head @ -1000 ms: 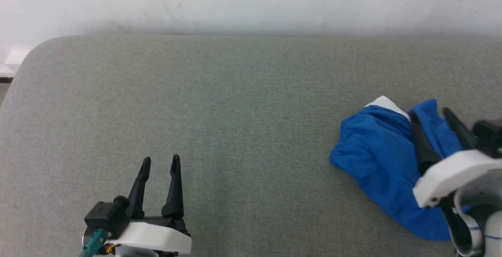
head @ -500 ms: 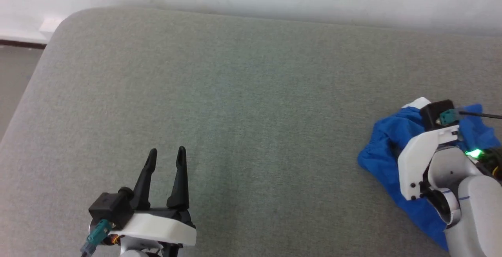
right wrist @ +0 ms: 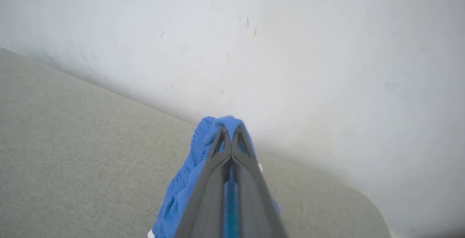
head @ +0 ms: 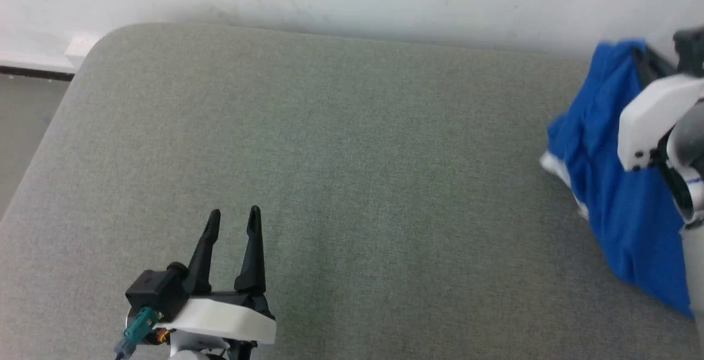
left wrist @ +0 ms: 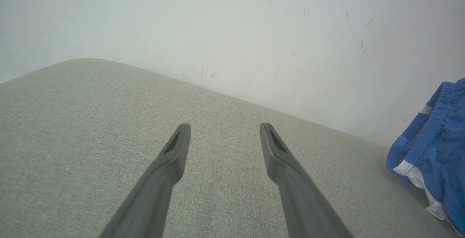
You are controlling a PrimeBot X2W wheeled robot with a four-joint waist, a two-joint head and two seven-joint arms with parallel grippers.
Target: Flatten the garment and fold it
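**A:** Right gripper [right wrist: 230,130]?
**B:** Pinched on the blue shorts [head: 605,184] by the gathered waistband. They hang lengthwise beneath it at the grey cushion's [head: 330,156] far right.
**A:** Left gripper [head: 234,212]?
**B:** Fingers apart, empty, well off to the left.
**A:** Changed?
**B:** A second ago the shorts lay crumpled, with the right fingers spread over them.

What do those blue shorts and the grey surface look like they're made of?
Shorts: thin, smooth fabric, probably synthetic sportswear cloth; they hang limp in soft folds, and the waistband is puckered like elastic. Grey surface: matt woven upholstery cloth, likely over padding; a fine weave shows and the corner is rounded.
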